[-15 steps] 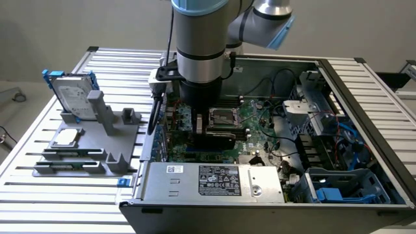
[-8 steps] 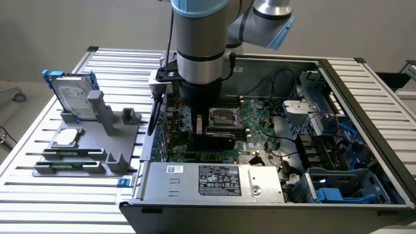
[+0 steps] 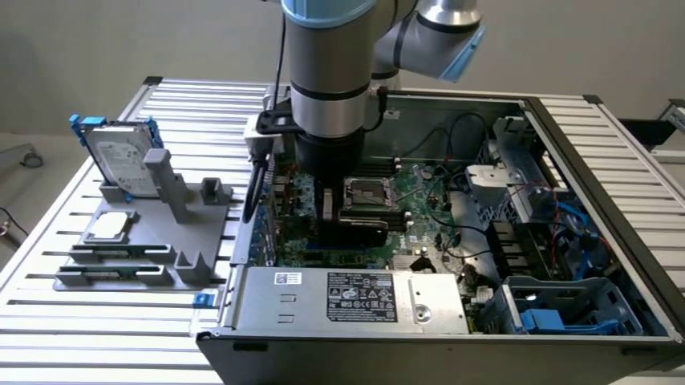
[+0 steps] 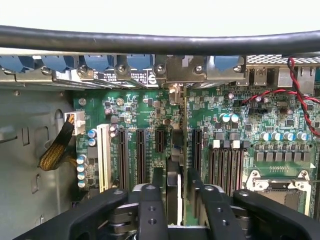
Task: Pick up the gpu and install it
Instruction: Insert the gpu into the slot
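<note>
Just behind the power supply (image 3: 354, 295) at the near end of the open case (image 3: 599, 184), the gripper (image 4: 176, 174) hangs over the motherboard (image 4: 280, 130). Its jaws are spread and grip nothing. Between them the gpu (image 4: 173, 197) stands upright in a slot.

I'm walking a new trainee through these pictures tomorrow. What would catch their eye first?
The big robot arm reaches down into the open computer case in the middle of the exterior view. In the wrist view, the gpu stands edge-on in a motherboard slot, with the open gripper straddling it. On the exterior view's left, a silver hard drive in a blue frame stands upright on a gray fixture.
</note>
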Motion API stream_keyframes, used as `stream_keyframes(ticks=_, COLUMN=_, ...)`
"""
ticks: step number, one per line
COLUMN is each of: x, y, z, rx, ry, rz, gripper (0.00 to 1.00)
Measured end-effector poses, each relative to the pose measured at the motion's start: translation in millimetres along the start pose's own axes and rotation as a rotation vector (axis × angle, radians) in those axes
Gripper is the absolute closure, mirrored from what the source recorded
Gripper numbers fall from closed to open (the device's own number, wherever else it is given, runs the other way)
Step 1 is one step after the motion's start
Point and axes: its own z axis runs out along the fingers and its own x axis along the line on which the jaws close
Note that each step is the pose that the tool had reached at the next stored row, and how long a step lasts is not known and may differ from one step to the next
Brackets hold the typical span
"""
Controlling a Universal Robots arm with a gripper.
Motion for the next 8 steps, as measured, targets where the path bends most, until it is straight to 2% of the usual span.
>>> stream_keyframes(ticks=2, x=0.0, y=-0.1, z=-2.3, rx=0.0000, ry=0.0000, rz=0.000, gripper=0.60)
stream_keyframes(ticks=3, x=0.0, y=-0.1, z=-4.7, rx=-0.0001, ry=0.0001, rz=0.000, gripper=0.54)
stream_keyframes(ticks=8, x=-0.2, y=-0.5, z=-20.9, rx=0.0001, ry=-0.0001, rz=0.000, gripper=0.54)
